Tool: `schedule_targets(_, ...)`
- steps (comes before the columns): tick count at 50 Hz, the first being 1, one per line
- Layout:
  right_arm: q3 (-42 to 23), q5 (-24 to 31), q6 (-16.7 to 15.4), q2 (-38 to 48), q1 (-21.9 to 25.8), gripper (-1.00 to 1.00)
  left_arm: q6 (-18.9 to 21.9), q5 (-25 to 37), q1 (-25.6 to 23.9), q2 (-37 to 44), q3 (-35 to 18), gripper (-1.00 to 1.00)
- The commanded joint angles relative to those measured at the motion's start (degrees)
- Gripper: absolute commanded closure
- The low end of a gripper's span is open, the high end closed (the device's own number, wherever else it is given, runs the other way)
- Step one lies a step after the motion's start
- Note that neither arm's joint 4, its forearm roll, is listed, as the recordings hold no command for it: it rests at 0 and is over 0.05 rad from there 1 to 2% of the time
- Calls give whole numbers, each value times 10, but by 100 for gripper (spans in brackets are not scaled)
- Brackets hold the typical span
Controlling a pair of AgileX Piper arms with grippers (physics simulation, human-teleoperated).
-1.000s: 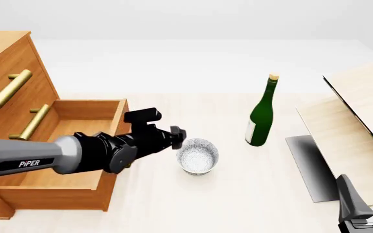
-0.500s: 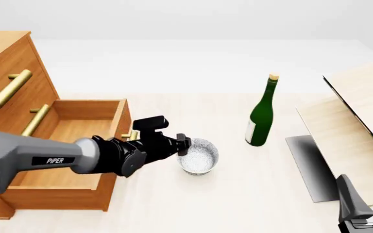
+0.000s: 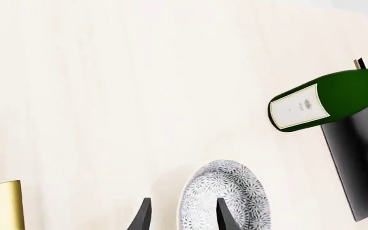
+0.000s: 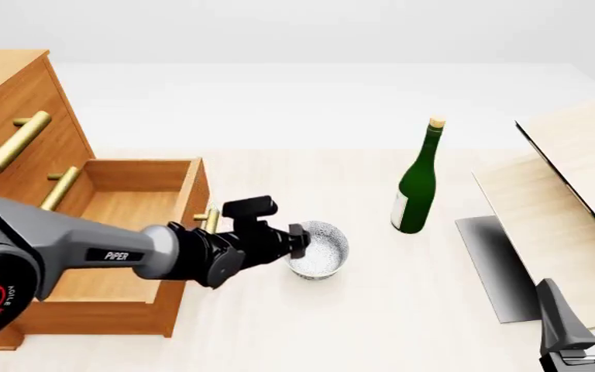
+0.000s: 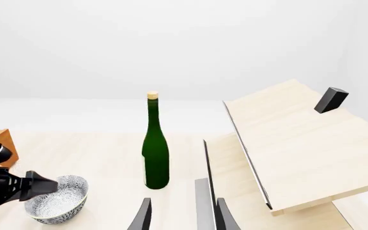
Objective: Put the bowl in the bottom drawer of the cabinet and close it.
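straddling bowl (image 4: 318, 248) rim, left end effector (image 4: 300, 240) parted

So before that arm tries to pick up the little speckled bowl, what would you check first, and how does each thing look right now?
1. Bottom drawer open to take the bowl: ok, it is pulled out of the cabinet and its plain wood floor shows.
2. Left gripper open: ok, its fingers stand apart.
3. Fingers astride the bowl rim: looks ok; in the left wrist view one finger sits over the inside, the other outside.
4. Bowl upright on the table: ok.
5. Green bottle clear of the bowl: ok, it stands apart, on the side away from the drawer.
6. Right gripper out of the way: ok, far from the bowl.
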Motion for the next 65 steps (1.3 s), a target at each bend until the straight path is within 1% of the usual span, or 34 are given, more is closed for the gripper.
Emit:
schedule_targets(1,0,0,0,0,0,-100,-1,-2,-2,17,-4,-100)
schedule_targets(7,0,0,0,0,0,-100,3,-3,-3,18,-3,-100)
schedule_targets(8,0,0,0,0,0,-100,9,-2,0,16,-3,100)
schedule_targets(13,0,0,0,0,0,-100,8,-12,-9,-5,12,100)
schedule_targets(16,0,0,0,0,0,-100,11,-12,-6,-10,14,100)
schedule_targets(20,0,0,0,0,0,-100,19,-8,2,-9,15,100)
schedule_targets(23,0,0,0,0,0,-100,28,-8,2,-26,22,100)
schedule_targets(26,0,0,0,0,0,-100,29,-9,1,-35,26,100)
schedule_targets(30,0,0,0,0,0,-100,42,-7,12,-50,32,100)
schedule_targets(34,0,0,0,0,0,-100,47,-6,14,-66,40,100)
schedule_targets(65,0,0,0,0,0,-100,63,9,7,-169,89,100)
